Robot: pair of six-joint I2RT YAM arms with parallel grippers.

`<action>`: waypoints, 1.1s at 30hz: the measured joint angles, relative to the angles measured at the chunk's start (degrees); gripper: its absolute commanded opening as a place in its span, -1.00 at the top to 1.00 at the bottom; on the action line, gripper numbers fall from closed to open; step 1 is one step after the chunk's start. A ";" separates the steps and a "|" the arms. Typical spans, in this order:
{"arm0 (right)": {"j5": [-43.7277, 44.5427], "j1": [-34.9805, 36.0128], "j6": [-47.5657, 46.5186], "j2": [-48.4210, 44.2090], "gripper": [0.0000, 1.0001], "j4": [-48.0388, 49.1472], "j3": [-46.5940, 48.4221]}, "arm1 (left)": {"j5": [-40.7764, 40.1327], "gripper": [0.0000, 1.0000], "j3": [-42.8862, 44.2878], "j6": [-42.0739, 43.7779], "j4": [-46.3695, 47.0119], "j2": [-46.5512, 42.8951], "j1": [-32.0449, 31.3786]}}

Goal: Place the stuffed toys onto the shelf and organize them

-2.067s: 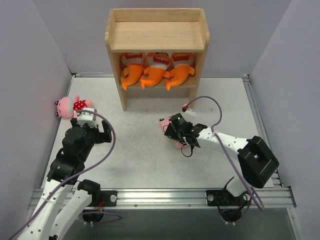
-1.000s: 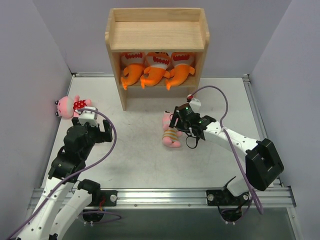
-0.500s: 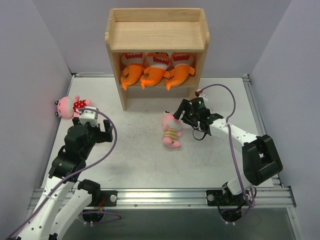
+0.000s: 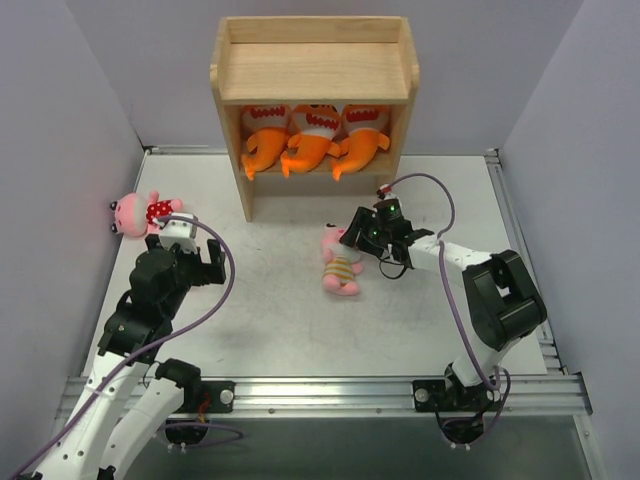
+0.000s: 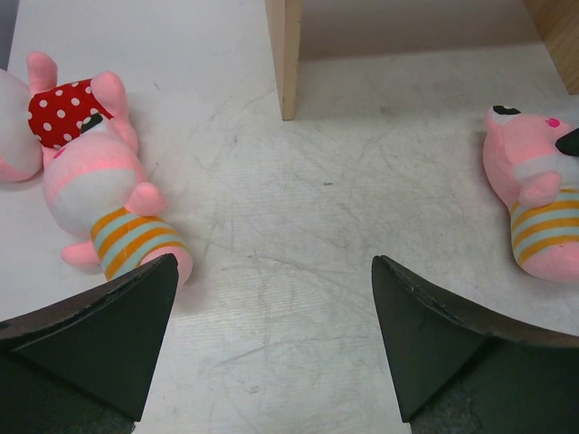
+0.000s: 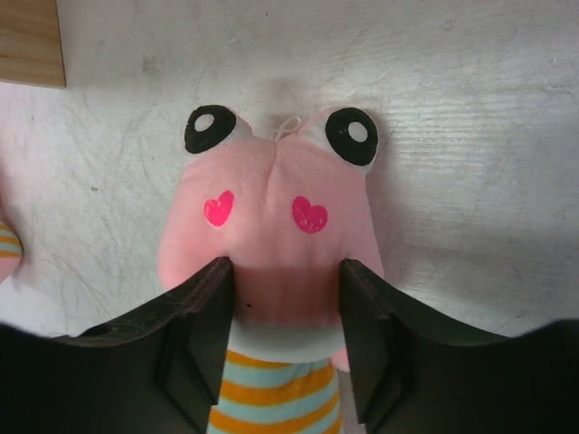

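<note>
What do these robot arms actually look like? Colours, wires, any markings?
The left arm and right arm are white tube-like links joined by chunky black joints. A purple cable loops along each. The left gripper and right gripper each have two black wedge-shaped fingers. A small green light glows near the right wrist.

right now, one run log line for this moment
left gripper: open, empty | right gripper: astride head of striped doll, grip unclear | shelf: three orange fish inside
</note>
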 measured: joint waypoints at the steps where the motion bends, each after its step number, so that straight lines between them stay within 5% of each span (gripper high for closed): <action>1: -0.17 0.00 -0.44 0.00 0.22 0.09 -0.02 | 0.00 -0.93 0.00 0.00 -0.02 0.00 0.00; 10: -0.57 0.24 -3.32 -0.66 0.99 -0.87 0.00 | 0.00 -0.93 0.00 0.02 0.00 0.00 0.00; 18: 1.07 4.00 -9.86 -8.31 1.00 -12.61 6.45 | 0.00 -0.93 0.00 0.02 -0.02 -0.07 0.00; 33: -2.38 4.76 -20.00 -12.96 1.00 -26.34 37.38 | -0.02 -0.93 0.00 0.02 -0.02 -1.03 0.00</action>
